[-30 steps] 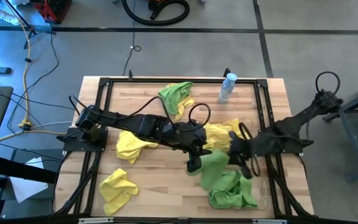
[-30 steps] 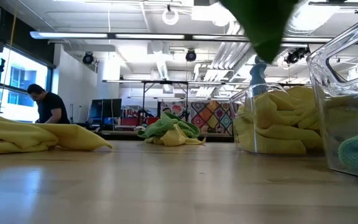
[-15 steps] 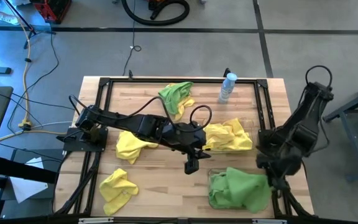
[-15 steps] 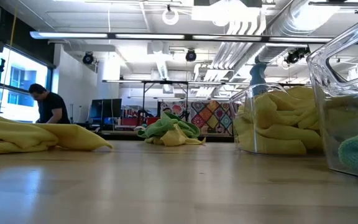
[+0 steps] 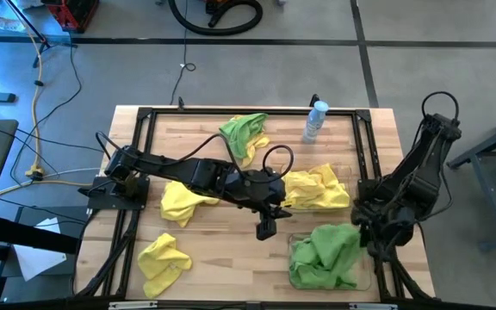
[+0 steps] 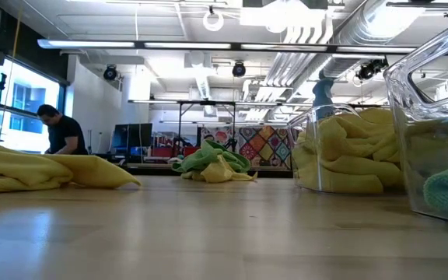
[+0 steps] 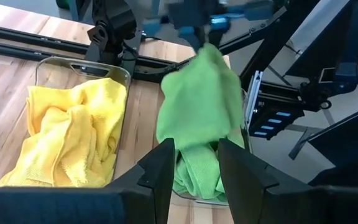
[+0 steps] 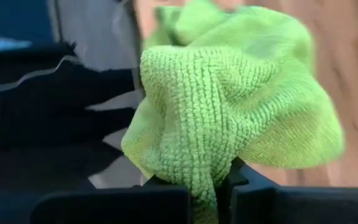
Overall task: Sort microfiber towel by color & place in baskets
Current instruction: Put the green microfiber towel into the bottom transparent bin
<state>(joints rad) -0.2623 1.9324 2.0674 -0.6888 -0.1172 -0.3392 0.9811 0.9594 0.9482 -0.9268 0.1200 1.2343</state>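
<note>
Workshop-like lab (exposed ceiling ducts (image 6: 379, 31), floor cables (image 5: 54, 82)).

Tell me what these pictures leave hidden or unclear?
- High view: the right gripper's fingers, hidden by its arm and the green towel.
- Low view: the green basket is cut off at the right edge.
- Right wrist view: the table, blocked by the towel held close to the camera.

A green towel (image 5: 332, 250) is draped over the basket (image 5: 293, 277) at the surface's (image 5: 222, 267) near right, beside the right end effector (image 5: 370, 244). Yellow towels (image 5: 317, 188) are held in the basket behind it. The left end effector (image 5: 265, 229) is hung over the middle. Three towel heaps (image 5: 164, 261) are left loose on the wood.
</note>
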